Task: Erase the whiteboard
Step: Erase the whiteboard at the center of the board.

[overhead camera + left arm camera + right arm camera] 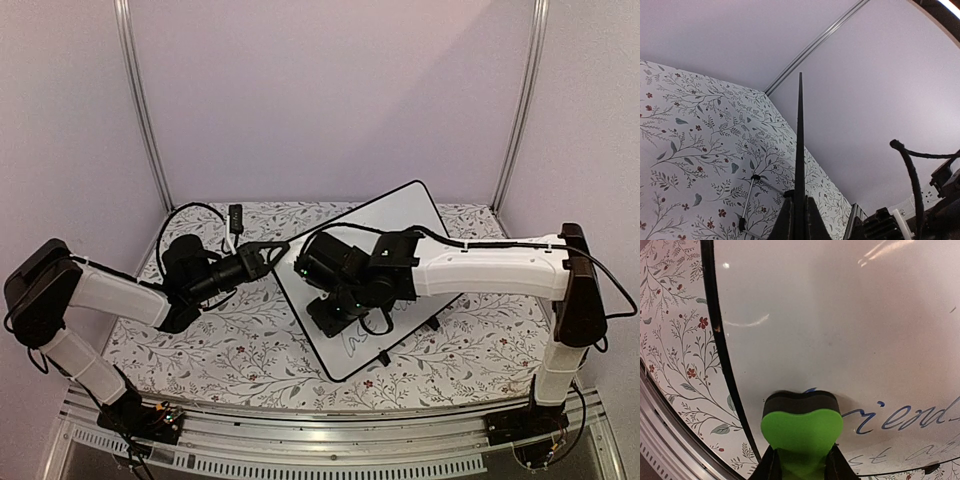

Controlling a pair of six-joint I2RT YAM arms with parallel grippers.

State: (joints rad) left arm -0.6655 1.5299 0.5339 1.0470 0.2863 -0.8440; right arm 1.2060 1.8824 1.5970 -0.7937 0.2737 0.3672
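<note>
Right gripper (802, 463) pinches green eraser (801, 432) on whiteboard (840, 315); uneven pressure could skim over blue handwriting (900, 417), leaving streaks.

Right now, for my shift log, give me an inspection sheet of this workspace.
Surface: floral table cover.
Job's things: whiteboard lies skewed, blue handwriting along its near edge.
Clutter: none.
Hands: left hand shut, empty; right hand shut on green eraser, pressed on board.
Cables: black cable loops across back left.
Surroundings: lilac walls, metal posts.
</note>
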